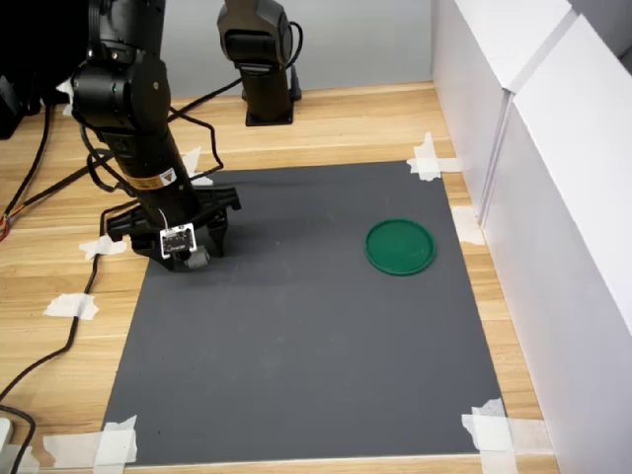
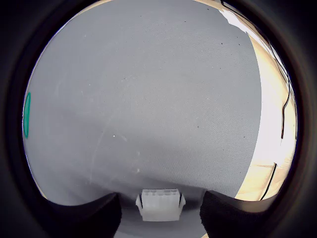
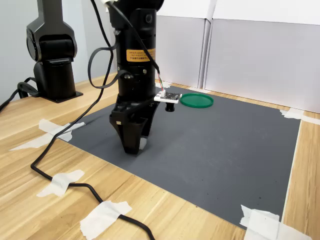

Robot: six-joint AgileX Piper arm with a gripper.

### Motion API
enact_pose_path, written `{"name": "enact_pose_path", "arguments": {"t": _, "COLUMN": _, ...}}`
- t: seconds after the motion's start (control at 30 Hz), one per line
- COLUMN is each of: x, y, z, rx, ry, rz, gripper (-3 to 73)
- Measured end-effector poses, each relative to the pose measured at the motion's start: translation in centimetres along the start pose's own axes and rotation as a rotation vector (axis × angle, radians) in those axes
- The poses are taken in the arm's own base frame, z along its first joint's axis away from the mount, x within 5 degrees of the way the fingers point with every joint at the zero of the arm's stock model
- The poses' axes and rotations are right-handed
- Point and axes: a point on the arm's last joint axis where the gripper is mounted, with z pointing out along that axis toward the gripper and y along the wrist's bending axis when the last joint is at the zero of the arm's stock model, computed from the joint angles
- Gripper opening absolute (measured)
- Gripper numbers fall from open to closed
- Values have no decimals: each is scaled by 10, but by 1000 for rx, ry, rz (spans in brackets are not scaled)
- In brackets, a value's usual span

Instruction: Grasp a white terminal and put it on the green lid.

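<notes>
Even, bright room light fills both exterior views — soft and diffuse, with only a faint shadow pooled under the arm on the dark mat (image 1: pixel 296 346). Those two pictures are sharp edge to edge. The wrist view is a fisheye circle ringed in black, bending lines hard toward its rim; the wooden table (image 2: pixel 275 124) at its right edge is overexposed — nearly washed out — and the gripper fingers (image 2: pixel 225 215) at the bottom are blurred.

Matt grey mat (image 1: pixel 296 355) (taped) on smooth wooden table (image 1: pixel 346 118).
</notes>
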Motion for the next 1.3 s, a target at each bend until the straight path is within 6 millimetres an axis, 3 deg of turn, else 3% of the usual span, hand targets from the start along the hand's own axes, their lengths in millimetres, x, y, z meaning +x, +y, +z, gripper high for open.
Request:
{"name": "enact_pose_path", "arguments": {"t": 0.33, "x": 0, "y": 0, "z": 4, "rx": -7, "ry": 8, "rz": -36, "gripper": 644}}
{"name": "enact_pose_path", "arguments": {"t": 0.43, "x": -1, "y": 1, "z": 4, "rx": -20, "ry": 1, "rz": -55, "gripper": 547}}
{"name": "enact_pose_path", "arguments": {"t": 0.6, "x": -7, "y": 13, "z": 3, "rx": -51, "ry": -13, "rz": -84, "gripper": 322}}
{"name": "enact_pose_path", "arguments": {"t": 0.8, "x": -18, "y": 42, "z": -4, "rx": -95, "ry": -8, "rz": -105, "gripper": 323}}
{"name": "enact_pose_path", "arguments": {"t": 1.0, "x": -28, "y": 72, "z": -31, "rx": -101, "ry": -80, "rz": -151, "gripper": 323}}
{"name": "enact_pose_path", "arguments": {"t": 1.3, "x": -51, "y": 160, "z": -54, "rx": -172, "ry": -150, "rz": -360, "gripper": 323}}
